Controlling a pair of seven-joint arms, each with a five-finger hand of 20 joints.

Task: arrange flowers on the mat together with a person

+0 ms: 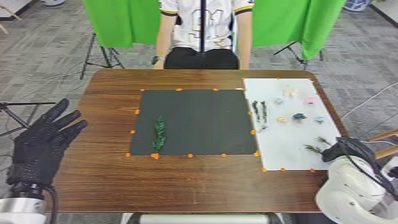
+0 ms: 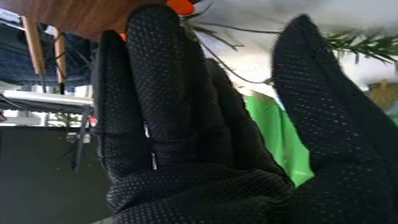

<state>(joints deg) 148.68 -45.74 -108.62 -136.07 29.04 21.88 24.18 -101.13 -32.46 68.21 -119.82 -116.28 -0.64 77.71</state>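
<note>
dark grey is the mat on the brown wooden table, rectangular and smooth, with small orange marks along its border. on it, at its left part, lies one green sprig, long, feathery, its tip pointing away from the robot. at the right is the white sheet, which carries small round flower heads: pink, pale yellow, dark teal and others; also two slim upright twigs at its left side, and thin needle-like sprigs close to the robot's right hand.
this hand is at the right edge of the sheet; in the right wrist view its fingers are straight, the thumb apart from them.
the left hand, in black textured glove, is at the table's left edge, its fingers straight and spread.
</note>
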